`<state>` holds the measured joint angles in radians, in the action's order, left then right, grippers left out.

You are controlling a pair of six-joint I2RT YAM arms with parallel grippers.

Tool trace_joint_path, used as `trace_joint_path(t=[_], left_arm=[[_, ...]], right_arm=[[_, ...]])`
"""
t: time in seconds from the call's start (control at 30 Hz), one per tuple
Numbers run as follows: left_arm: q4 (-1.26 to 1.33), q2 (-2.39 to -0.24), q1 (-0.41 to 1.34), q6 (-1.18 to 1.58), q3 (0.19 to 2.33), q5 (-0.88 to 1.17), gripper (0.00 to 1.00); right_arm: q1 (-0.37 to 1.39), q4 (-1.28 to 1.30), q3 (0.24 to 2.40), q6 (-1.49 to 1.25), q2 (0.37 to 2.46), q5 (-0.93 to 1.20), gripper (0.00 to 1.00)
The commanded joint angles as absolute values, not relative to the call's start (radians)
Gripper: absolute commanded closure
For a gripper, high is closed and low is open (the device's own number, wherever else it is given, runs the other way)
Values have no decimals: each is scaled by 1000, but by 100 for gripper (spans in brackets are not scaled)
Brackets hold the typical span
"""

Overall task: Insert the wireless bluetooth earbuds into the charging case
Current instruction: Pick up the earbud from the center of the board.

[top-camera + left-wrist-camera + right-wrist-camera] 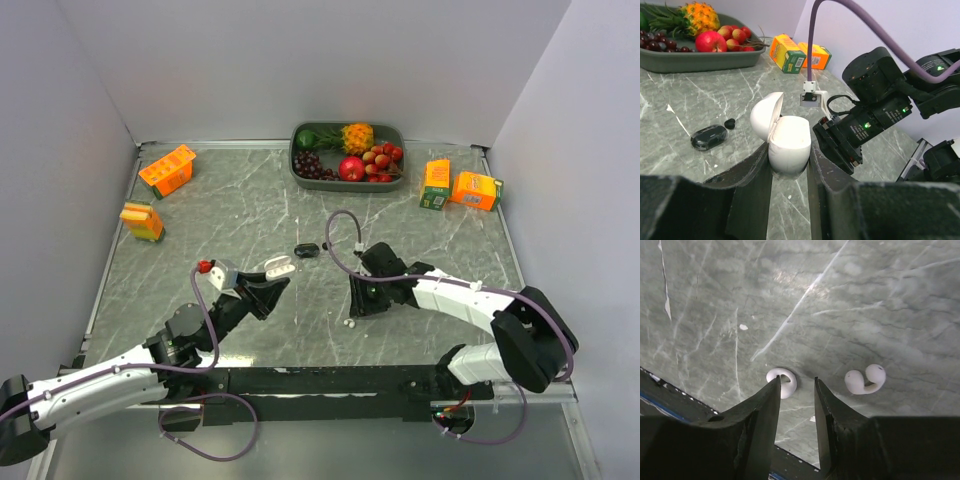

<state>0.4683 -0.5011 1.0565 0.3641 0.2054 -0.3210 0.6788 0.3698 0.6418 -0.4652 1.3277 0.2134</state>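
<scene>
My left gripper (pixel 268 287) is shut on a white charging case (pixel 278 267) and holds it with its lid open; in the left wrist view the case (pixel 789 142) sits between the fingers (pixel 752 170). Two white earbuds lie on the table in the right wrist view, one (pixel 790 385) at my right gripper's left fingertip and one (pixel 866 380) to the right of the jaws. My right gripper (pixel 796 382) is open and low over the table, also seen from above (pixel 355 305). A black case (pixel 709 137) and a black earbud (pixel 730 123) lie beyond the white case.
A green tray (pixel 392 178) of fruit stands at the back centre. Orange juice boxes lie at the back left (pixel 167 170) (pixel 142 221) and back right (pixel 476 190), with a green one (pixel 436 184). The table's near edge is close behind the right gripper.
</scene>
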Motion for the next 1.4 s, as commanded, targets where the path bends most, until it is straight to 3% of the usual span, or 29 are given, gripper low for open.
trace_joint_path(t=[0.0, 0.53, 0.83, 1.07, 1.23, 1.37], left_arm=[[495, -502, 1062, 385, 202, -328, 99], [495, -509, 1068, 385, 198, -325, 99], [491, -512, 1071, 384, 199, -322, 99], [495, -520, 1069, 382, 201, -321, 99], [502, -532, 1071, 383, 204, -318, 99], [500, -537, 1071, 383, 207, -314, 99]], right_arm=[[709, 328, 666, -442, 1342, 224, 58], [724, 305, 638, -449, 1376, 225, 57], [736, 299, 614, -451, 1373, 244, 64], [749, 314, 597, -465, 1351, 245, 60], [749, 311, 589, -465, 1354, 248, 65], [749, 298, 583, -469, 1359, 253, 74]])
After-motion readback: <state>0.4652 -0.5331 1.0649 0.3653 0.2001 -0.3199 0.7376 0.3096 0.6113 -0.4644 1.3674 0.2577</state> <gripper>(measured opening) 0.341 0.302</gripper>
